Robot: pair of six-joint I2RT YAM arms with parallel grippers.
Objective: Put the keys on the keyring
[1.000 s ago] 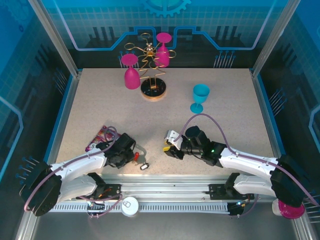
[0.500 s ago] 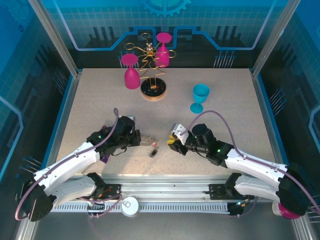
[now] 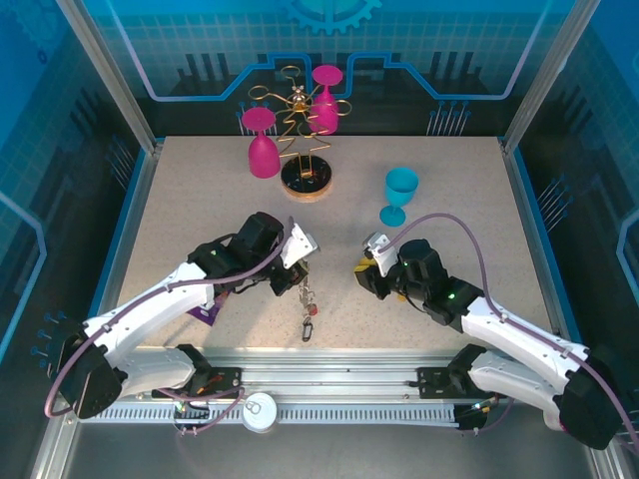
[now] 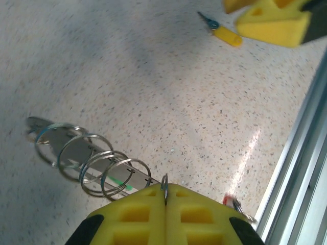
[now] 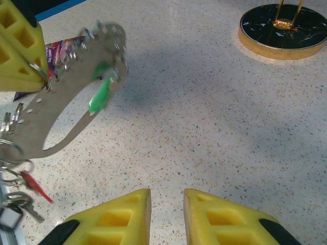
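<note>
Speckled surface (image 3: pixel 200 190) under you, your left end effector (image 4: pixel 165 196) is clamped tight on the keyring (image 5: pixel 76 66), right end effector (image 5: pixel 167 201) slightly parted, holding nothing.

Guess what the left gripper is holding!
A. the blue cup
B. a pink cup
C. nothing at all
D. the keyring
D: the left gripper is pinched shut on one of the small rings of the keyring, which hangs from its yellow fingers.
</note>
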